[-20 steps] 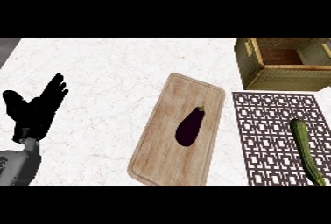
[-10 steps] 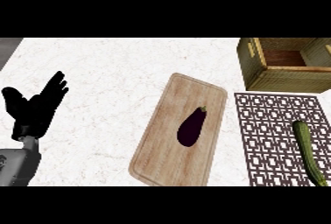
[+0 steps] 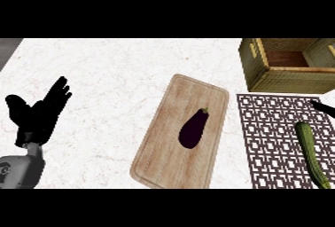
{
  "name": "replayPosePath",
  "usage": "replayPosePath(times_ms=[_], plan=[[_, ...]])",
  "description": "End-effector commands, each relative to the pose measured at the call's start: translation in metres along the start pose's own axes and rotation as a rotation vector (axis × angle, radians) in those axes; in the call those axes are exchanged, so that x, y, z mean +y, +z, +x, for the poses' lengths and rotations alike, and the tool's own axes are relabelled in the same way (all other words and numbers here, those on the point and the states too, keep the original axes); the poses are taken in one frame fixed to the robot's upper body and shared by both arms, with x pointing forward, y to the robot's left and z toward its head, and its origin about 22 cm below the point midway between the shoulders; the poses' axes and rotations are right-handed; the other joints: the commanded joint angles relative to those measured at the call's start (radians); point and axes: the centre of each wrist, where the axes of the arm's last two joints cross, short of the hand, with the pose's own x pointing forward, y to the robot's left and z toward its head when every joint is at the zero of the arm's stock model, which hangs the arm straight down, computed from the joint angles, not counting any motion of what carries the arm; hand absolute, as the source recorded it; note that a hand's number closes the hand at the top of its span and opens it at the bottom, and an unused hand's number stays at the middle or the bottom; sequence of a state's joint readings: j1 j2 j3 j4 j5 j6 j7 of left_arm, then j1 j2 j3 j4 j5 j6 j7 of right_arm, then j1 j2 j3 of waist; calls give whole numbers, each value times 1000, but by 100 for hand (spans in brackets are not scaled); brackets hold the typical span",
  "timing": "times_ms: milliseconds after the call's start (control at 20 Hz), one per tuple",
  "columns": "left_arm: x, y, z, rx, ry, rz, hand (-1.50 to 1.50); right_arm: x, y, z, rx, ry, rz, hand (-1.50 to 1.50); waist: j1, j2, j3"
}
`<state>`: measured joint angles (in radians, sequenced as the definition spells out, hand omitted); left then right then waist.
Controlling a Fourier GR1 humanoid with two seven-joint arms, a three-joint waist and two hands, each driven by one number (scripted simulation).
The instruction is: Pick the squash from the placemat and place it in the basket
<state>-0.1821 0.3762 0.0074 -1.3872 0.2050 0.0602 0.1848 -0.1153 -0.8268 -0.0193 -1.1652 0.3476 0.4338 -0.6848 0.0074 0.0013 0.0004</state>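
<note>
White marble table (image 3: 118,66) lay bare between the left hand (image 3: 39,116), resting open with fingers up near the left edge, and the board (image 3: 171,164) holding an eggplant (image 3: 193,128). Squash (image 3: 310,154) lay on the placemat (image 3: 268,137) at the right edge, well apart from that hand, basket (image 3: 288,77) just behind. A dark tip (image 3: 323,107) at the right edge may have been the right hand; its fingers couldn't be told.

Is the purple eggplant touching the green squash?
Apart. The head view shows the eggplant on the cutting board and the squash on the placemat.
</note>
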Motion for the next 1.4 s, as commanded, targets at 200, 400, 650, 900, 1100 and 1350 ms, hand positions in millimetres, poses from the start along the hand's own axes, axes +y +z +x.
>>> replayPosePath(times_ms=[200, 400, 650, 900, 1100, 1350], plan=[[-18, -12, 4, 4, 1, 0, 0, 22, -22, -17, 0, 22, 94, -150, -4, 0, 0], [-8, -21, 8, 3, -17, 21, 0, 1, -3, -24, -12, 16, 99, -150, -8, 0, 0], [11, -7, 6, 13, -9, -5, 0, 18, -5, -30, -51, -26, 117, -150, -4, -1, 0], [2, -10, 16, -8, -2, -3, 0, 20, -9, -28, -91, -39, 143, -150, -5, 0, 0], [-2, -8, -3, 1, -5, -3, 0, 22, 8, -37, -94, -22, 143, -150, -7, 0, 0], [15, -5, -5, 2, -1, 27, 0, 35, 12, -36, -47, 44, 116, -150, -9, -1, -1]])
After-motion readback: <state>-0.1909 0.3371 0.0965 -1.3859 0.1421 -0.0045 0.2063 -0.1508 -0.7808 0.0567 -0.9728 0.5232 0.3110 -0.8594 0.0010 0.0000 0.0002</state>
